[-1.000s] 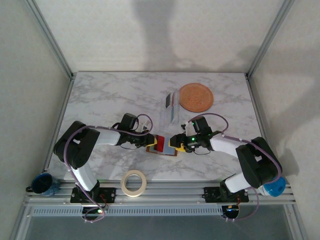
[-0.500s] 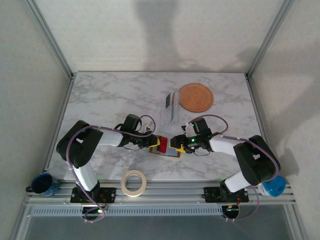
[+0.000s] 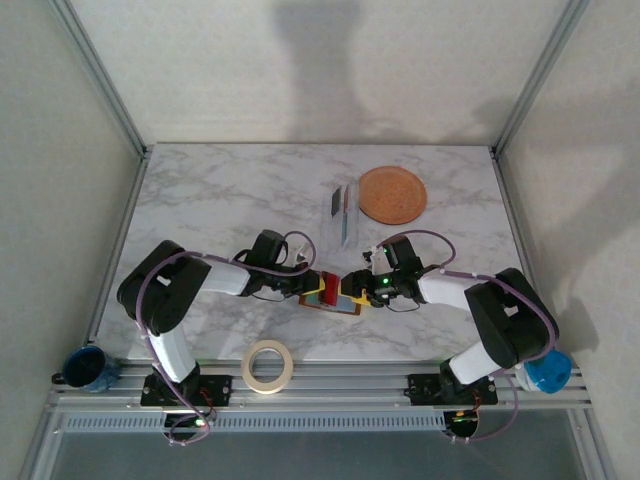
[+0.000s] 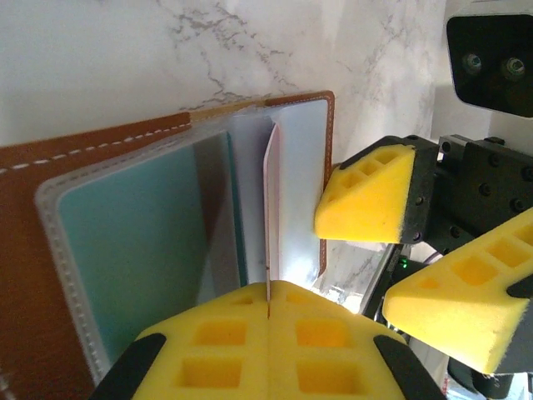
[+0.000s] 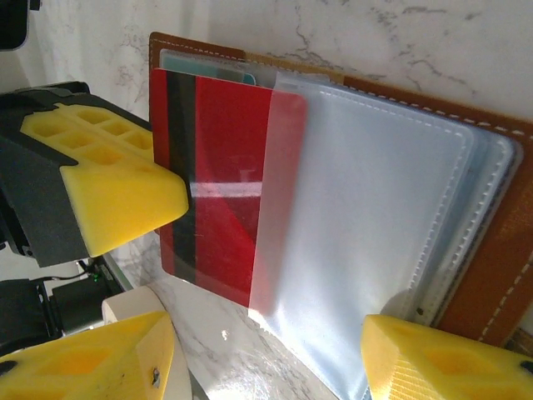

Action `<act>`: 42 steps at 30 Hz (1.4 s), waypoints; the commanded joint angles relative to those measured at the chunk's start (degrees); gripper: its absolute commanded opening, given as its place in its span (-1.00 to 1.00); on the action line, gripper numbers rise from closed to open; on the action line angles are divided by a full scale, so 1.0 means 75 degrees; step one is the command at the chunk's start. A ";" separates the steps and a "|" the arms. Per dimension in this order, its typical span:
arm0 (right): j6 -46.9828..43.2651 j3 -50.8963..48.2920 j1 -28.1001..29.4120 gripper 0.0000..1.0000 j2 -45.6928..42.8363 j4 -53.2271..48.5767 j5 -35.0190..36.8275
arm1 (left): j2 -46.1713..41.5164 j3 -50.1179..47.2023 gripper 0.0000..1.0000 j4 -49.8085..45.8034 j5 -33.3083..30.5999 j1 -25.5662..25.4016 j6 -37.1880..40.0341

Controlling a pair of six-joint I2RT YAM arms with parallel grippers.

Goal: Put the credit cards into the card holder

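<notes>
The card holder [image 3: 335, 304], a brown leather wallet, lies open on the marble between my two arms. My left gripper [image 4: 269, 296] is shut on a red credit card with a black stripe [image 5: 212, 187], seen edge-on in the left wrist view [image 4: 269, 200]. The card's far part sits inside a frosted clear pocket [image 5: 375, 242] of the card holder [image 5: 491, 275]. A teal credit card [image 4: 137, 242] rests in a neighbouring pocket. My right gripper [image 5: 266, 362] is open, its yellow fingertips [image 5: 92, 358] standing either side of the pocket's lower edge, close to the left gripper [image 3: 320, 284].
A round orange plate [image 3: 392, 194] sits at the back right, with a clear plastic sleeve [image 3: 342, 214] beside it. A roll of tape [image 3: 267, 365] lies at the front edge. A blue mug [image 3: 88, 368] stands on the rail at the front left.
My left gripper has moved right with the red card, pushing it further over the card holder. The right gripper has stayed put, its jaws narrowing slightly.
</notes>
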 commanded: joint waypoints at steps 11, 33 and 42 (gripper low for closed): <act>-0.0062 -0.0044 -0.0034 0.27 -0.0099 -0.0124 0.0210 | 0.0166 -0.0087 -1.00 -0.0039 -0.0381 -0.0319 -0.0052; -0.0097 -0.0140 -0.0045 0.35 -0.1282 -0.0989 0.1044 | -0.0400 0.0565 -0.07 -0.1704 -0.1869 -0.0723 0.0286; -0.0131 0.0604 0.0655 0.46 -0.1928 -0.2788 0.3032 | -0.1103 0.0588 0.22 -0.2492 -0.2617 -0.0366 0.0244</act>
